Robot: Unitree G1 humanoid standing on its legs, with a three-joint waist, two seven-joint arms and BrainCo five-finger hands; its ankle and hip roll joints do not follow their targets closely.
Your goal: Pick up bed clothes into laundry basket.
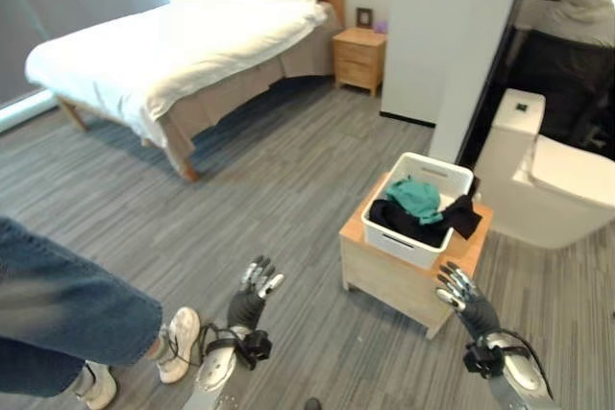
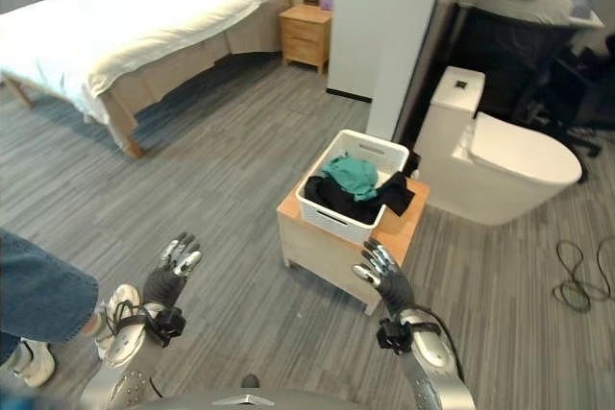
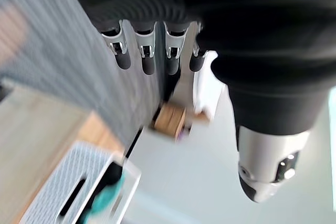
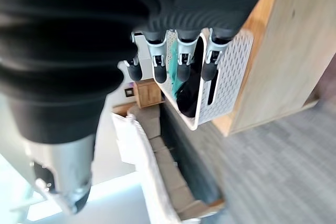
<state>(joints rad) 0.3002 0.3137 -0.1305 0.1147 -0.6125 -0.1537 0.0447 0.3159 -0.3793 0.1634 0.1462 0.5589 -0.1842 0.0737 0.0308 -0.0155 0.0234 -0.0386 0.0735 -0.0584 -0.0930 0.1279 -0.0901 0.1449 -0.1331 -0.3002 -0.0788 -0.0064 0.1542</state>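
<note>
both the left hand (image 1: 252, 297) and right hand (image 2: 386, 280) are hovering empty, fingers relaxed, just before the laundry basket (image 1: 419, 208) already holding teal and black clothes (image 1: 415, 197), likely finishing.

Two head views downward, two close wrist views, all sharing the laundry basket (image 1: 423, 208).

A white toilet (image 2: 500, 165) sits off to the right, lid down, just beside the low wooden surface (image 2: 332, 247). Against the far wall, a small wooden nightstand (image 1: 359, 59) stands at the head of the bed, with a little framed picture (image 1: 364, 17) on top. Grey striped floor (image 1: 259, 189) runs across the room. Down at the lower left, a person's leg in blue jeans (image 1: 67, 309) and pale sneakers (image 1: 178, 343) stand planted on it.
</note>
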